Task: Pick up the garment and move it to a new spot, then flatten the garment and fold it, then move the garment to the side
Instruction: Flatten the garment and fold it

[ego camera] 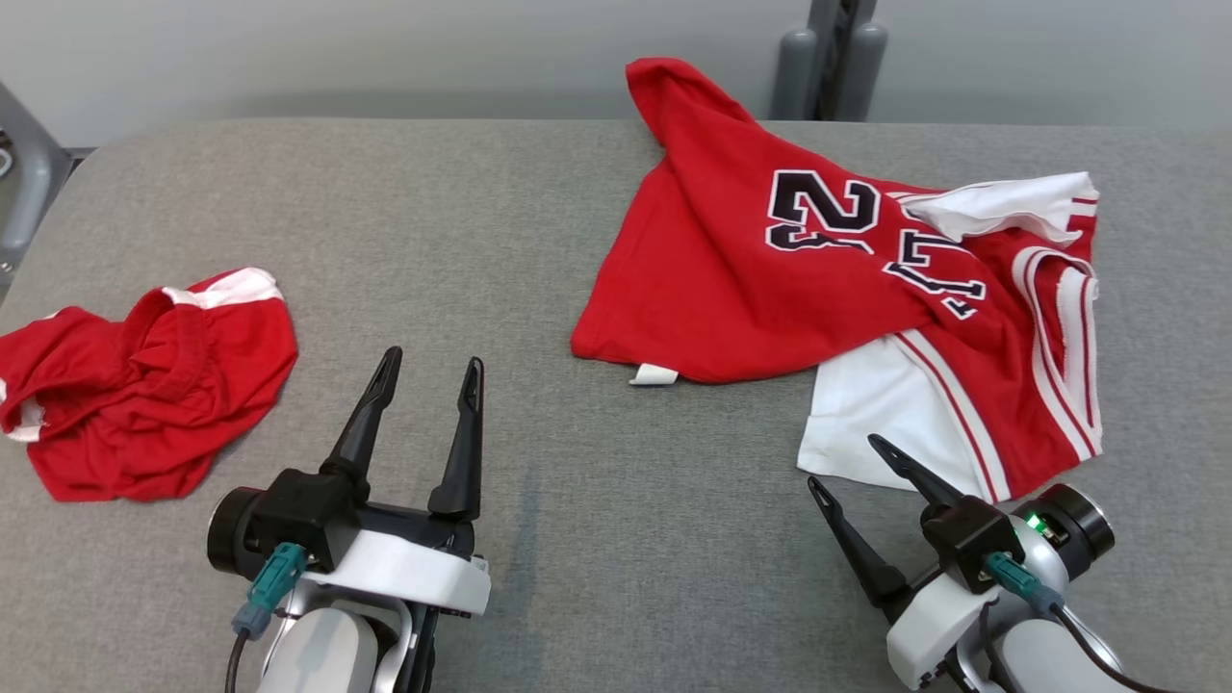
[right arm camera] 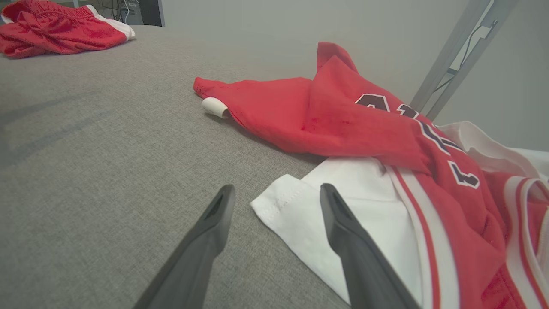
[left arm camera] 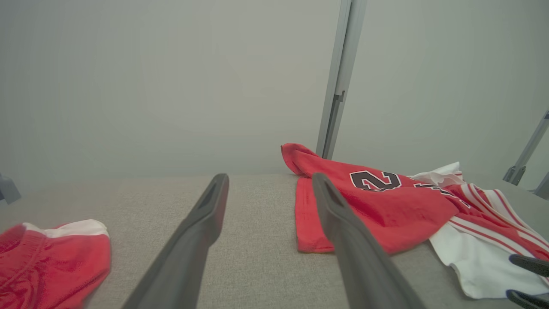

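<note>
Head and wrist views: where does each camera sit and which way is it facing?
Head view: on the head, looking forward and down at the table; left gripper and right gripper, both open.
Left wrist view: left wrist, looking across the table to the wall; left fingers.
Right wrist view: right wrist, low, facing the jersey; right fingers.
Shared by all: jersey and shorts.

Appearing bright and evenly lit in the head view, with soft, diffuse light and no glare. Casting only thin, faint shadows under the edges of the crumpled red and white numbered jersey [ego camera: 751, 289] on the grey woven fabric surface [ego camera: 577, 577]. Looking milky and washed out in the left wrist view, with low contrast, and blurring the long dark fingers [left arm camera: 195, 236] of the left end effector [left arm camera: 270, 178] close to the lens. Rendering the weave crisply in the right wrist view, while showing faint grey shadow bands at its left and softening toward the bottom edge.
</note>
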You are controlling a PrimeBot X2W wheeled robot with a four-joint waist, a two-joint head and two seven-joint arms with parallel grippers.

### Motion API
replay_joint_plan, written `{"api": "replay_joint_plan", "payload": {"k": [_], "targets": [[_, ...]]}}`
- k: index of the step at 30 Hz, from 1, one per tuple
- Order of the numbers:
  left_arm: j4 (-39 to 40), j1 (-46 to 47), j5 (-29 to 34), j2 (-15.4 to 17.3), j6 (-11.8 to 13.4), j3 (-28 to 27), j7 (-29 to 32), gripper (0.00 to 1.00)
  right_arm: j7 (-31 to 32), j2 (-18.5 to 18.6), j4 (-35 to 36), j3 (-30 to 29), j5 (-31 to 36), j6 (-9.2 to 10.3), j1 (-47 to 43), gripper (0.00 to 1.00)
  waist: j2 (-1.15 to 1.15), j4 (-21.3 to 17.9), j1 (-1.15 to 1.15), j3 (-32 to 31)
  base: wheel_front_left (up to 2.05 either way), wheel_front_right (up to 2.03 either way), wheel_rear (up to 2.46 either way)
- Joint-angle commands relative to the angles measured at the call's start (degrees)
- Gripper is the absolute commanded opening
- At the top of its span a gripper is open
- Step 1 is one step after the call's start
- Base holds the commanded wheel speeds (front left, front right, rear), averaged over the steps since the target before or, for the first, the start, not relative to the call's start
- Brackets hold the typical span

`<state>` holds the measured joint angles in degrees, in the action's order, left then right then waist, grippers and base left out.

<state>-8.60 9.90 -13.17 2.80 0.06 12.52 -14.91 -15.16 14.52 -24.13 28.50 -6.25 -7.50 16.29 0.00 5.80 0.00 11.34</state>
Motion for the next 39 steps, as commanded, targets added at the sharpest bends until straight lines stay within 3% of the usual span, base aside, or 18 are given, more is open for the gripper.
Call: {"api": "replay_joint_plan", "payload": {"k": [1,5,15,16,17,18,24,30,39], "targets": [[-0.1,0.4,-0.1,0.2,0.1,0.1,-0.2,1.0,-0.1,0.5,-0.5,0.0,-0.4,0.01,0.7,1.0,0.0,0.6,0.0,0.4,0.0,0.0,0.0],[0.3,1.3,-0.6,0.2,0.7,0.7,-0.2,1.0,-0.1,0.9,-4.3,2.5,-0.3,0.01,2.8,1.0,0.0,2.1,0.0,1.0,0.0,0.0,0.0],[1.0,1.8,-1.6,0.2,1.1,1.7,-0.2,1.0,0.0,0.5,-12.5,2.4,-0.9,0.01,6.2,1.0,0.0,4.4,0.0,2.3,0.0,0.0,0.0],[1.0,1.8,-1.6,0.2,1.2,1.8,-0.2,1.0,0.1,0.3,-13.7,2.5,-1.2,0.01,6.5,0.57,0.0,4.5,0.0,2.3,0.0,0.0,0.0],[1.0,1.9,-1.7,0.2,1.3,2.0,-0.2,1.0,0.1,0.2,-14.8,2.6,-1.4,0.02,6.8,0.22,0.0,4.6,0.0,2.4,0.0,0.0,0.0],[1.0,1.9,-1.7,0.2,1.4,2.1,-0.2,1.0,0.2,0.2,-15.8,2.7,-1.5,0.02,7.3,0.0,0.0,4.7,0.0,2.4,0.0,0.0,0.0],[0.9,1.3,-2.0,0.2,1.8,1.4,-0.2,1.0,0.1,0.0,-15.8,3.7,-2.4,0.01,8.3,0.0,0.0,3.3,0.0,1.8,0.0,0.0,0.0],[0.4,-0.1,-1.7,0.2,1.1,-0.2,-0.2,1.0,0.0,1.6,-12.3,8.3,-4.4,0.01,7.3,0.0,0.0,-1.0,0.0,-0.4,0.0,0.0,0.0],[0.0,-0.7,-1.1,0.2,0.2,-2.2,-0.2,1.0,2.1,12.1,-3.9,16.6,-8.7,0.01,8.2,0.0,0.0,-9.8,0.0,-2.4,0.0,0.0,0.0]]}}
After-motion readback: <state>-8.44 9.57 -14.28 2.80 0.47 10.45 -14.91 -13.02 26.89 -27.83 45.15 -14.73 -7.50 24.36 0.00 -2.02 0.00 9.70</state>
